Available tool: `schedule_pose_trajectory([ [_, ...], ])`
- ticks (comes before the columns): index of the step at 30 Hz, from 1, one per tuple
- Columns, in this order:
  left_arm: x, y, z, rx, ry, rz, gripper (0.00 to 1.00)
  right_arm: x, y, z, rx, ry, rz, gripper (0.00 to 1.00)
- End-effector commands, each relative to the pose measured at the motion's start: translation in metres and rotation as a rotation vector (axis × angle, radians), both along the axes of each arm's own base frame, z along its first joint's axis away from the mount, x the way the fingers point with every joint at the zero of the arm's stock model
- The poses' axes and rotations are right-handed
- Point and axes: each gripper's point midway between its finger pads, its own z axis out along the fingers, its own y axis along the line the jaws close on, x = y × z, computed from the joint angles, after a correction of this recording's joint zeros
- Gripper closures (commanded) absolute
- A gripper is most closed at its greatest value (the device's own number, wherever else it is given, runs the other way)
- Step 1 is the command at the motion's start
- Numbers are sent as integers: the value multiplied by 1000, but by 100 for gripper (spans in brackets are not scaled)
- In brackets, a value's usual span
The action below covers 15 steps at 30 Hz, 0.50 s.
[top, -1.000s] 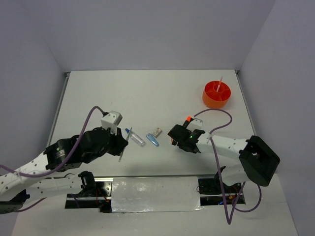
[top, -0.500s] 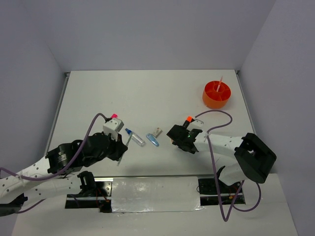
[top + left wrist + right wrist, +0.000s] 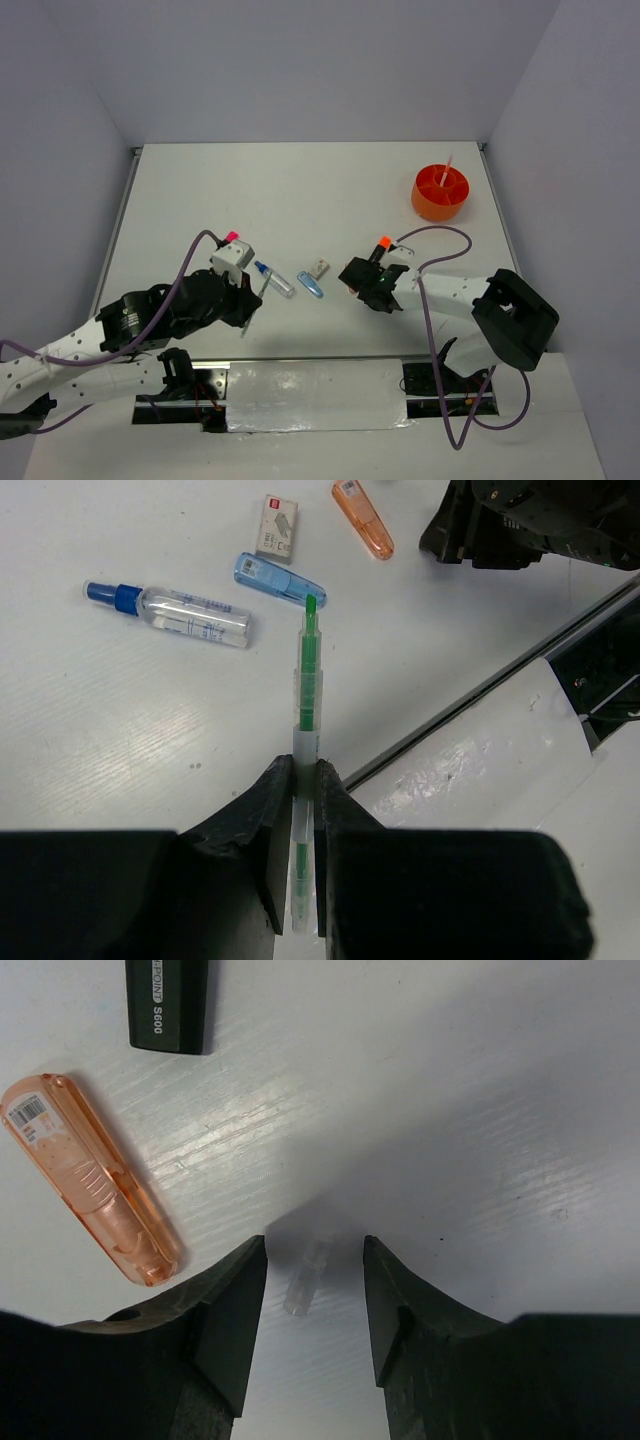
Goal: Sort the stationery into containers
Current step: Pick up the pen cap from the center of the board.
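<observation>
My left gripper [image 3: 305, 772] is shut on a thin green pen with a clear barrel [image 3: 308, 695], its tip near the blue clip [image 3: 280, 578]. The blue-capped clear tube [image 3: 175, 615] and the whitish block [image 3: 279, 527] lie beyond it. In the top view this gripper [image 3: 247, 303] is left of the tube [image 3: 273, 279]. My right gripper [image 3: 315, 1252] is open low over the table, with a small clear piece [image 3: 307, 1278] between its fingers. The peach piece [image 3: 95, 1195] and a black highlighter body [image 3: 168, 1005] lie to its left. The orange tub [image 3: 441, 205] stands far right.
A pink cap [image 3: 231, 237] shows by my left wrist camera and an orange cap [image 3: 383, 242] by my right wrist. A thin stick [image 3: 445, 168] stands in the tub. The table's front edge and a shiny strip [image 3: 490, 750] lie just beside the pen.
My left arm has drawn back a little toward the near edge with the pen, uncovering the pink cap. My right gripper has shifted slightly left.
</observation>
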Motion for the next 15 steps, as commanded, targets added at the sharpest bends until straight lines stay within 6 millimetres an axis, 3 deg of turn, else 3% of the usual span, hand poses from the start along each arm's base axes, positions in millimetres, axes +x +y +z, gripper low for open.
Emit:
schedule_pose_trajectory([
  [1,3,-5,8,-25,-31,-14,100,-5,-2,-7,-8,6,-11,50],
  [3,2,-6,8,-23,-29,-19,100,-5,-3,-8,-6,6,-4,53],
  [5,2,-6,8,-21,-28,-23,100,-6,-3,-9,-6,11,1,65],
  [9,2,-5,7,-18,-28,-18,100,-5,2,-11,6,7,18,75],
  [12,3,-5,7,-17,-28,-15,100,-5,5,-14,11,18,30,89],
  [14,3,-5,8,-18,-29,-15,100,-4,8,-16,17,23,43,91],
  [15,3,-5,8,-18,-29,-13,100,-5,8,-17,19,27,44,100],
])
